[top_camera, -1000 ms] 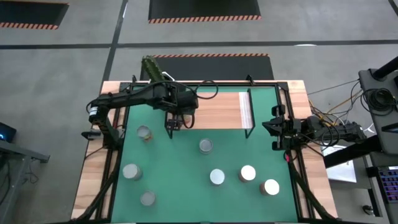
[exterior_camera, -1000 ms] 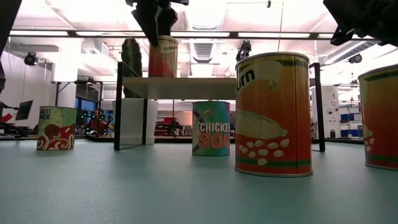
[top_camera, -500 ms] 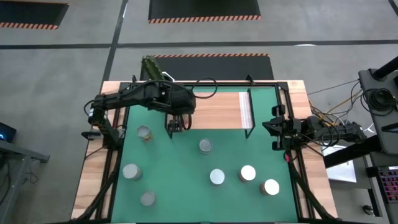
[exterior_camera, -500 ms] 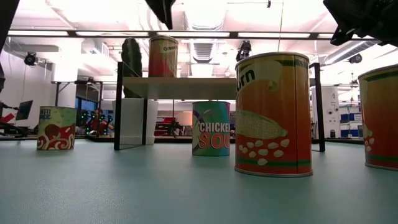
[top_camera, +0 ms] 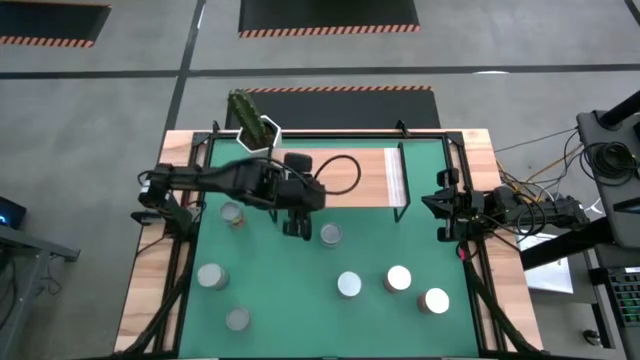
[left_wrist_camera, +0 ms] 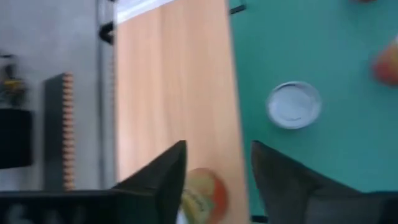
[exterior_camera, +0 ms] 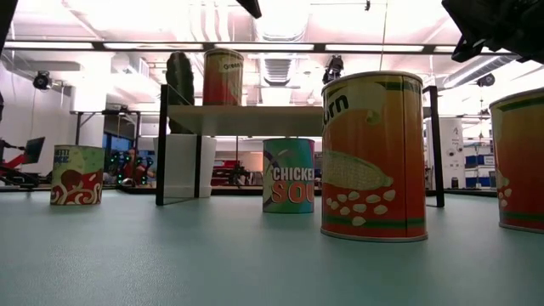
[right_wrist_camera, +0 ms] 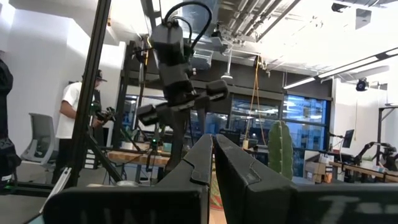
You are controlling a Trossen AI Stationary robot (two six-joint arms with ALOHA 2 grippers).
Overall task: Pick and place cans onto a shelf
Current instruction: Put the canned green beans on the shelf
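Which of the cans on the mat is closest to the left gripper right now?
The can just right of the left gripper, nearest the shelf front. The can on its other side is farther, and the remaining five sit well down the mat.

The left gripper (top_camera: 294, 226) is held out mid-table with fingers (left_wrist_camera: 163, 177) apart and nothing between them, while the right gripper (top_camera: 441, 215) is parked shut at the right edge.

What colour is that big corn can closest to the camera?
Mostly orange, with a yellow corn cob picture and a green band; the corn can shows best in the low view.
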